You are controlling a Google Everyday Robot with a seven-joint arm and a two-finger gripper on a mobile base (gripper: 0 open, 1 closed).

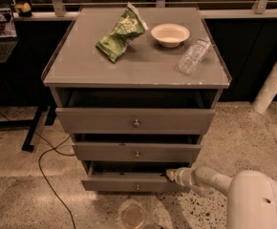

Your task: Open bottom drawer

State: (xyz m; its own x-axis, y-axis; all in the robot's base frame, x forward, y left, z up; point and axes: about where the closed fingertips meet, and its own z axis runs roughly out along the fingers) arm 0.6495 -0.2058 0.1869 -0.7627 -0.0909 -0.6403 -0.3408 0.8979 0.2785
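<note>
The bottom drawer [124, 183] is the lowest, slimmest grey front of the cabinet, with a small round knob [137, 187] at its centre. It stands pulled out a little, with a dark gap above its front panel. My gripper [170, 175] reaches in from the lower right on a white arm [210, 179] and sits at the top right edge of that drawer front, its tip in the gap.
The top drawer [134, 120] and middle drawer [136, 151] are also partly out. On the cabinet top lie a green bag [121, 32], a white bowl [170, 34] and a plastic bottle [193, 56]. A black cable [52, 175] runs over the floor at the left.
</note>
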